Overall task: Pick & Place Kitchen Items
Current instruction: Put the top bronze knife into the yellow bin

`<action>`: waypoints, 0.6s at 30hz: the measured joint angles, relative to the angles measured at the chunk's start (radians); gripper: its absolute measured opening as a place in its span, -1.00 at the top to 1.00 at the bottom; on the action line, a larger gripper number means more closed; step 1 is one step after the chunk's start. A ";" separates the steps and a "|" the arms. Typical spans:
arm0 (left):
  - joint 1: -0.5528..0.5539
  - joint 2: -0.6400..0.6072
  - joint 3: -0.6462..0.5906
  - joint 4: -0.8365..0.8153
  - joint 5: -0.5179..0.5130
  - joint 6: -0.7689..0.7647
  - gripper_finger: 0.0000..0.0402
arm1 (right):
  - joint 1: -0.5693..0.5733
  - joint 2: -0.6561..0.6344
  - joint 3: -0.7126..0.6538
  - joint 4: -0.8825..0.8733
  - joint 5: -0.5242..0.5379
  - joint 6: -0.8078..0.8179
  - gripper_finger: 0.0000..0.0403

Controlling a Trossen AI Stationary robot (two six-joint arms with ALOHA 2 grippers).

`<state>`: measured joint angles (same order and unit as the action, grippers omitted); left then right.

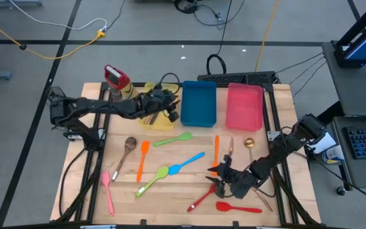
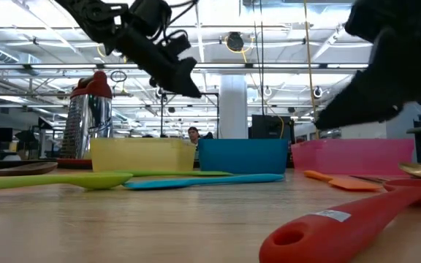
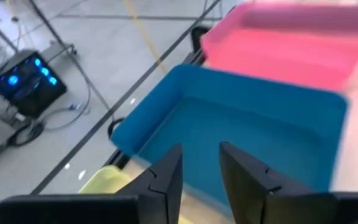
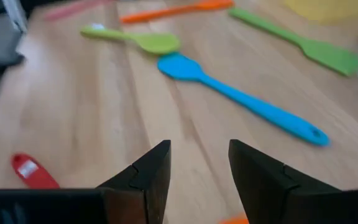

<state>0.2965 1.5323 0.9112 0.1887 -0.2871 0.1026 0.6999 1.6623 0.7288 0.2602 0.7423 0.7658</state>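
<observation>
- Left gripper [image 1: 170, 109] hung over the yellow tray [image 1: 159, 121], by the near wall of the blue tray [image 1: 199, 103]; its fingers [image 3: 166, 177] stood a little apart with nothing between them; dark handles showed in the yellow tray under it, though I could not tell what they were
- Right gripper [image 1: 219, 184] hovered low over the bare wood of the table [image 1: 170, 197] near the front edge, its fingers [image 4: 148, 177] parted and empty; the blue spoon [image 4: 229, 93] and the green spoon [image 4: 135, 40] lay just ahead of it
- To my eye, the left arm was at the drop-off end of a placing step, while the right arm was lining up a pick; its next move would call for a descent square onto a slim handle lying flat on the boards, with the fingers straddling it
- Utensils left on the table were thin and long: a green spatula [image 1: 173, 139], an orange spoon [image 1: 142, 159], a pink spoon [image 1: 108, 191], a wooden spoon [image 1: 126, 152], a gold spoon [image 1: 249, 147], a red spoon [image 1: 237, 207]; the plastic ones looked smooth and matte, the gold one shiny
- Trays were rigid rectangular tubs with upright walls; the pink tray [image 1: 244, 105] sat just beside the blue one, and both looked empty
- Flat handles on pale planked wood looked likely to slip sideways under a careless pinch
</observation>
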 joint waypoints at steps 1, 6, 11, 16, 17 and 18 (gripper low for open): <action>-0.011 -0.003 0.000 0.002 0.000 0.008 0.47 | 0.003 0.000 0.000 -0.032 0.011 0.024 0.23; -0.057 -0.009 0.000 -0.005 -0.001 0.048 0.47 | 0.011 0.000 0.000 -0.150 0.056 0.192 0.23; -0.080 -0.009 0.000 -0.006 -0.001 0.051 0.47 | 0.011 0.000 0.000 -0.255 0.009 0.315 0.23; -0.090 -0.009 0.000 -0.009 -0.001 0.051 0.47 | 0.017 -0.045 0.000 -0.429 -0.012 0.426 0.23; -0.091 -0.009 0.000 -0.013 -0.001 0.051 0.47 | 0.017 -0.063 0.000 -0.467 -0.015 0.444 0.23; -0.091 -0.009 0.000 -0.017 -0.001 0.050 0.47 | 0.016 -0.079 0.000 -0.499 -0.014 0.464 0.23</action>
<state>0.2053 1.5230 0.9112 0.1712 -0.2886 0.1521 0.7158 1.5828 0.7288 -0.2386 0.7285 1.2300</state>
